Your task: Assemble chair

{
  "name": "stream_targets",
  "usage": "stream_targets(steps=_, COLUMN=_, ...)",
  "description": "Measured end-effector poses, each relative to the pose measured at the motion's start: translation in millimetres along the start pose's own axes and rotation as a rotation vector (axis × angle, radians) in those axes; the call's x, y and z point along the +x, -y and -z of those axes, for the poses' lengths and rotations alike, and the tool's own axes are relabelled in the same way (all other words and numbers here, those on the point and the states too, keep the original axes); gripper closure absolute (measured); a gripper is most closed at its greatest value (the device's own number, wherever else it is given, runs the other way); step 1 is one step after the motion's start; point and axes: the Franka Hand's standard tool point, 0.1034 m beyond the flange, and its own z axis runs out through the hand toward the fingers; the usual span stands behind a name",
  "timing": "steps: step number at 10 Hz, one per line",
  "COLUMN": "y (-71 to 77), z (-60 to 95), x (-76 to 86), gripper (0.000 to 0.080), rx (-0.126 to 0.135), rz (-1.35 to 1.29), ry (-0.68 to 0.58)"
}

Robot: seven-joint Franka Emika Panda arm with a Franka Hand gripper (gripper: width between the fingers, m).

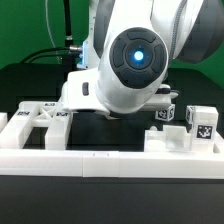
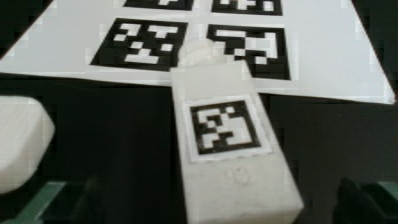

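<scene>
Hand [image 2: 210,205] released, jaws wide astride the tagged white chair bar [image 2: 224,125], whose far end seemingly overlies the marker board [image 2: 63,55]. Risk: off-centre closing would twist or shove the bar.

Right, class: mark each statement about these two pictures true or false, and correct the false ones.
1. The gripper is open. True.
2. The white bar carries one square tag on its upper face. True.
3. The marker board is black and plain. False: it is white and carries several tags.
4. The backdrop in the exterior view is red. False: it is green.
</scene>
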Motion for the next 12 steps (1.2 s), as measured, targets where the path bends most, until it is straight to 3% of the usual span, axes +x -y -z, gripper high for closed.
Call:
stream_targets(steps=1, y=1.3, z=-1.0, x=0.4, gripper=0.0151, rx=-0.001, rz=-0.005, ry=0.002)
stream_targets(steps=3, y=3.6, z=-1.8, x=0.9, gripper=0.0403, rx=-0.002, rz=-0.003, ry=0.004)
stream_targets(steps=4, y=3.2, z=-1.5, x=0.7, gripper=0.0403, rx=-0.001, rz=-0.003, ry=0.004)
stream_targets(steps=5, y=2.8, z=0.7, x=0.7, gripper=0.0515, rx=-0.001, rz=-0.004, ry=0.000)
stream_targets(steps=7, y=2.0, z=16.1, x=-3.4, gripper=0.0515, rx=0.001, rz=-0.004, ry=-0.007)
stream_targets(steps=11, y=-1.5, z=69.1, x=-28.3, gripper=0.0515, rx=0.020, rz=-0.005, ry=-0.017)
stream_targets(steps=12, y=-2.2, z=67.0, x=-25.5, gripper=0.0514, rx=0.020, rz=-0.005, ry=-0.025)
